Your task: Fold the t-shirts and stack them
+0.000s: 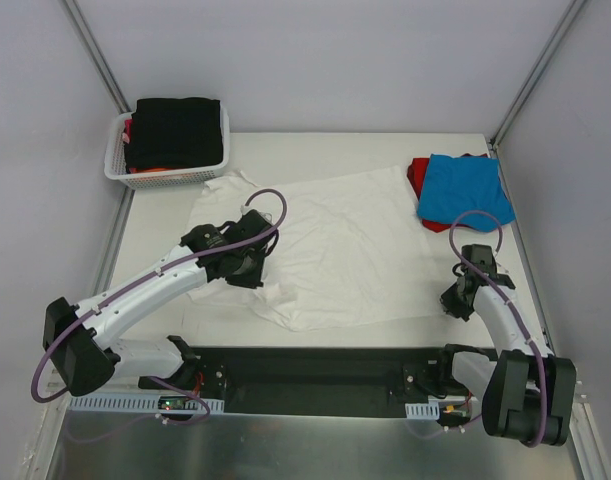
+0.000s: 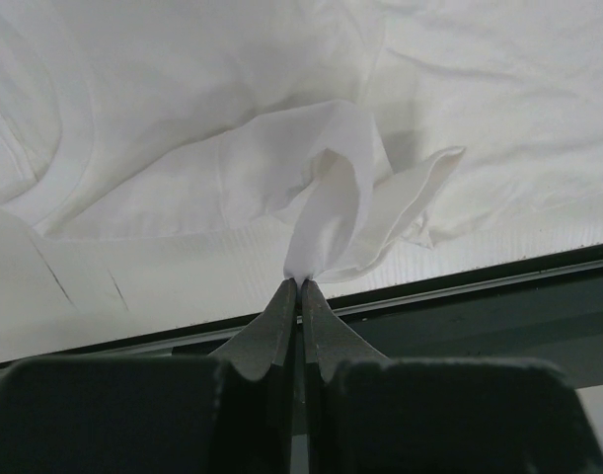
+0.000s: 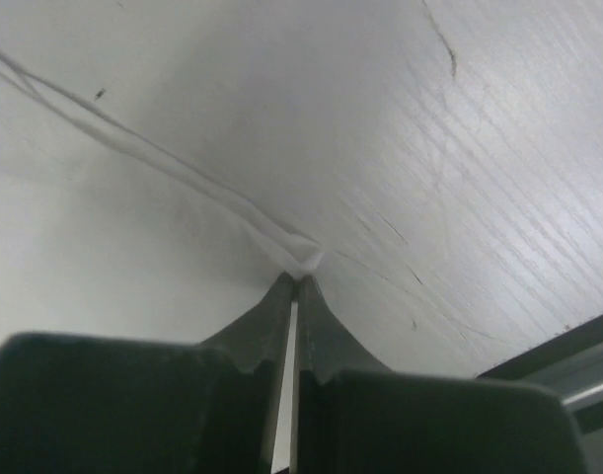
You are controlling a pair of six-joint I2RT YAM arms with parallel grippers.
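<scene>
A: Judging how the white t-shirt (image 1: 345, 240) will handle, I'd call it soft, light, limp cotton. It will sag and crease wherever it isn't held, and nothing in it can break.

B: So where should it be taken?

A: At hems and corners, two points at once, so the edge stays taut between them. A grab in the middle only bunches it.

B: What is the left pincer (image 2: 301, 283) doing?

A: It is pressed together on a puckered fold of that shirt, which rises straight from its tips. The rest of the cloth lies spread flat beyond it and to either side.

B: And the right pincer (image 3: 299, 276)?

A: Its jaws are all but together, and a thin white edge runs right into the tips. It looks to be nipping the shirt's border, with cloth stretching away on its left and bare table (image 3: 479, 197) on its right.

B: The other shirts?

A: The blue t-shirt (image 1: 463, 190) lies folded on the red t-shirt (image 1: 417, 175), well beyond the right pincer. The black t-shirt (image 1: 175, 130) sits in the basket (image 1: 115, 165), far beyond the left pincer and off to its left.
</scene>
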